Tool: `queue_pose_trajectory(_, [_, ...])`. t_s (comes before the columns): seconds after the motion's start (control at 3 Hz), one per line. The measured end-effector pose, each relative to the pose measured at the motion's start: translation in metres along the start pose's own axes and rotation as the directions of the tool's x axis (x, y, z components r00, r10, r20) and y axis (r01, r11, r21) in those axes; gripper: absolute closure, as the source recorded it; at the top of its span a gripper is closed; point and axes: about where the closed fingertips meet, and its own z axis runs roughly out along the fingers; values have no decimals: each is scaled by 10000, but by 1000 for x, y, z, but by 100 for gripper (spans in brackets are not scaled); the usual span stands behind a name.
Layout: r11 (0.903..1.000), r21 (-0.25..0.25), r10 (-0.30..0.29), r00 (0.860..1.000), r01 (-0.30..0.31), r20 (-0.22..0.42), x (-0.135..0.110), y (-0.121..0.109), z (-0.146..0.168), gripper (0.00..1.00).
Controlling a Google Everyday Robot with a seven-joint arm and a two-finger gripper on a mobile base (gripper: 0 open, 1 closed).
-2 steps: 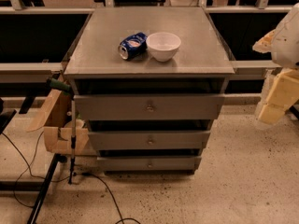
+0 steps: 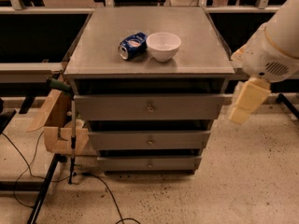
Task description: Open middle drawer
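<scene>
Gripper (image 2: 244, 105) has drifted in toward the cabinet's (image 2: 196, 55) right flank, apparently empty; how wide it stands we cannot tell. Middle drawer (image 2: 187, 140) sits shut between its neighbours, knob (image 2: 150, 142) untouched. Approach just beginning.

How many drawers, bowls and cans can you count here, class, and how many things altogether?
Drawers: 3 (top drawer, middle drawer, bottom drawer)
Bowls: 1 (white bowl)
Cans: 1 (blue can, lying on its side)
Total: 5
The gripper hangs at the view's right, level with the top drawer.
</scene>
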Motion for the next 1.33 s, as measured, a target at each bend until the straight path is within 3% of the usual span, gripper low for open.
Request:
queue_pose_trajectory(0.67, [9977,-622,338,9957,-285,861,-42,-8,163,0])
queue_pose_trajectory(1.0, [9924,-1078,702,9925,-594,1000,-59,-2,238,0])
queue_pose_trajectory(1.33, [9779,-1769,1281,9883,-1119,828,-63,11,303,0])
